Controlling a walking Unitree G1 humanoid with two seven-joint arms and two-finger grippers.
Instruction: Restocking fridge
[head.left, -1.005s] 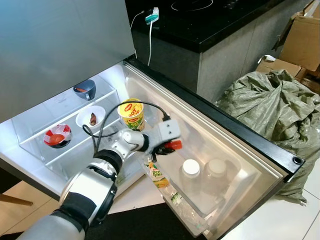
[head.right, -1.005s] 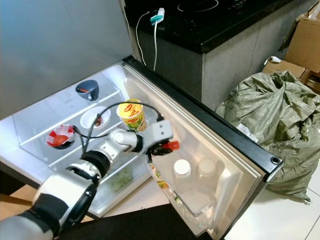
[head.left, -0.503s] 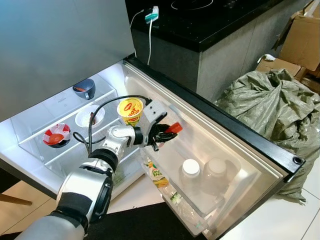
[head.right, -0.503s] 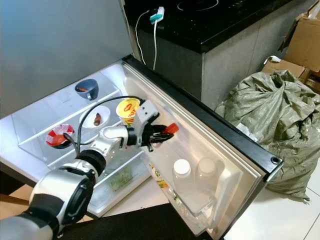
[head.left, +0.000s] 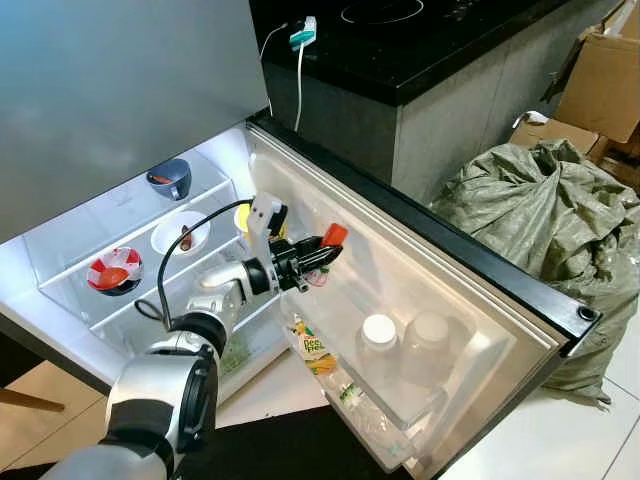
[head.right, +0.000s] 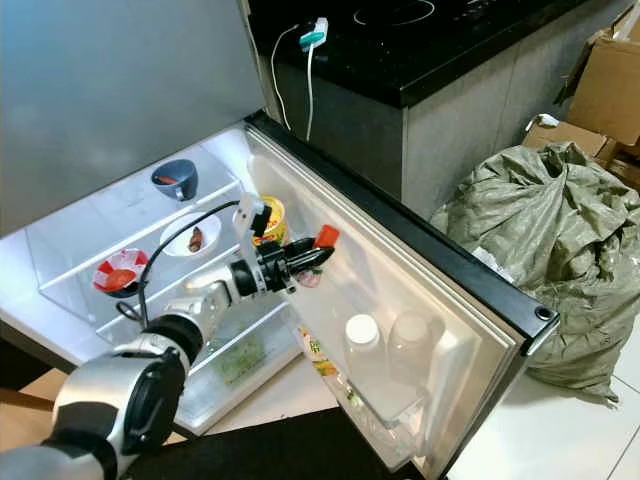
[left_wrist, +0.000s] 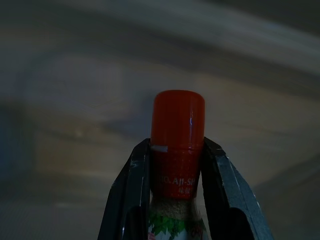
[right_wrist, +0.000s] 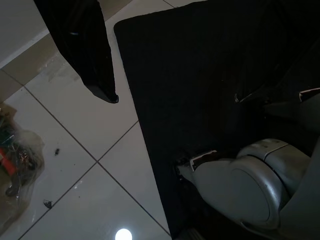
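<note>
**Seasoning bottle held at the fridge door, not yet shelved**

My left pincer (head.left: 312, 254) is clamped on a small red-capped seasoning bottle (head.left: 327, 239). In the left wrist view both black fingers (left_wrist: 134, 192) press its red cap, so the label stays clear and the bottle hangs steady. I'm holding it tilted, cap leading, just in front of the open fridge door (head.left: 420, 250), above the door's lower rack (head.left: 400, 400). Judging by that, it's headed for a door shelf rather than the main compartment.

The door rack already carries two white-lidded jars (head.left: 380, 335) and a green-labelled packet (head.left: 312, 350) beside them, below my bottle. So a free slot higher up the door makes sense.

Behind my wrist, a yellow noodle cup (head.right: 270, 220) stands in the door rack, at the hinge end; past it a white bowl (head.left: 180, 235), a red-and-white bowl (head.left: 113, 272) and a blue cup (head.left: 170, 180).

My right arm hangs idle over the floor tiles and a black mat (right_wrist: 200, 85). One finger of the right pincer (right_wrist: 80, 45) is in shot; I cannot tell its state.

Next move needs the bottle turned upright before release, or it may tip.
</note>
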